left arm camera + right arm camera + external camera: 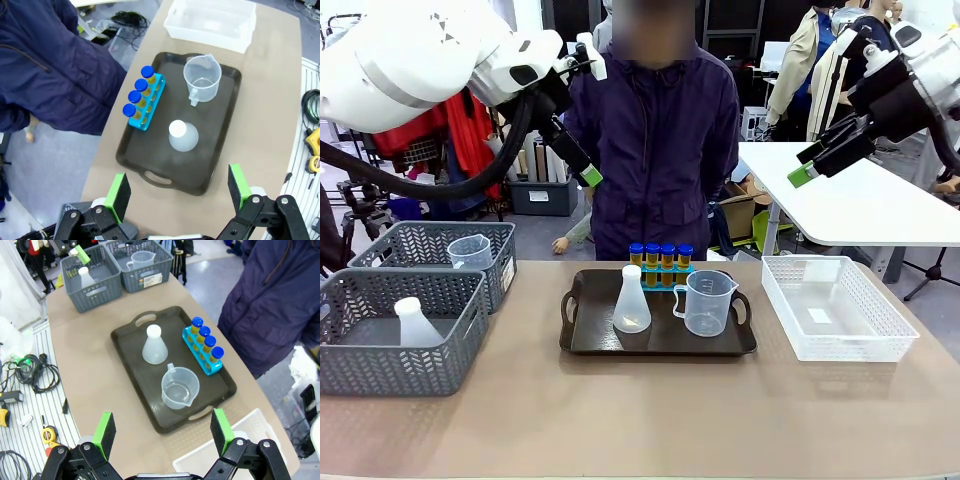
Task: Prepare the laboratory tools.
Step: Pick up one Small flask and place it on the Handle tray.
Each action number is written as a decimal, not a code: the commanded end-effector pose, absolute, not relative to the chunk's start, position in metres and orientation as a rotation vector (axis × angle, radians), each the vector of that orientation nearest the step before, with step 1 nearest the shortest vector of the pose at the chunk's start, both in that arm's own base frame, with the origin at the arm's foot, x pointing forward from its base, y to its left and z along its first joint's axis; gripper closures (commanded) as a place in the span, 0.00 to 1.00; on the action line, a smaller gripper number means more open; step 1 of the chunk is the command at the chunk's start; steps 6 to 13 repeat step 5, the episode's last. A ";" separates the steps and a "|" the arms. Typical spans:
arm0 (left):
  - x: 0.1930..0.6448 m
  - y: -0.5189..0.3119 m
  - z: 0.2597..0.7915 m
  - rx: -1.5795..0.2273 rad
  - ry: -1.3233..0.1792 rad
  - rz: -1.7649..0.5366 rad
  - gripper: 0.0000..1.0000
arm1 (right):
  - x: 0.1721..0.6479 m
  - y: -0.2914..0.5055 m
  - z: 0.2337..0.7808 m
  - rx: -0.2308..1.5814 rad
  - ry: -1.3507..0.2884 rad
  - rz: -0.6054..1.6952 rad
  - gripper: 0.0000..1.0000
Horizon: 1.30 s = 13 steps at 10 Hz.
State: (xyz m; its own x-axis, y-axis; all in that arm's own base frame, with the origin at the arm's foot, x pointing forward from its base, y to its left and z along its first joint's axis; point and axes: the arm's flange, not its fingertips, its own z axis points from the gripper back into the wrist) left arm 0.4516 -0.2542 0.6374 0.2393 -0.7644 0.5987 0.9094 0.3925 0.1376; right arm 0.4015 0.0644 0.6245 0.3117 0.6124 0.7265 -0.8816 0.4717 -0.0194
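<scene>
A dark tray point(590, 340) lies mid-table. On it stand a translucent white conical flask point(632, 300), a clear handled measuring beaker point(708, 302) and several blue-capped amber tubes point(660, 258) in a blue rack at its far edge. From the left wrist view the flask point(182, 135), beaker point(202, 77) and tubes point(140, 97) lie well below. My left gripper point(588, 175) point(179, 187) hangs high above the table, a little left of its middle, open and holding nothing. My right gripper point(805, 172) point(162, 432) is raised at the right, open too.
Two grey baskets point(380, 370) point(505, 240) sit at the left, one holding a second flask point(415, 325), the other a second beaker point(470, 252). A white mesh basket point(880, 345) stands at the right. A person in dark blue point(655, 140) stands at the far edge.
</scene>
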 end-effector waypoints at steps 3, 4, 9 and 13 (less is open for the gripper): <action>0.452 -0.251 0.638 -0.269 -0.648 -1.160 0.00 | 0.402 0.065 0.625 0.429 -0.750 1.027 0.00; 0.452 -0.251 0.638 -0.269 -0.648 -1.160 0.00 | 0.402 0.065 0.625 0.429 -0.750 1.027 0.00; 0.452 -0.251 0.638 -0.269 -0.648 -1.160 0.00 | 0.402 0.065 0.625 0.429 -0.750 1.027 0.00; 0.452 -0.251 0.638 -0.269 -0.648 -1.160 0.00 | 0.402 0.065 0.625 0.429 -0.750 1.027 0.00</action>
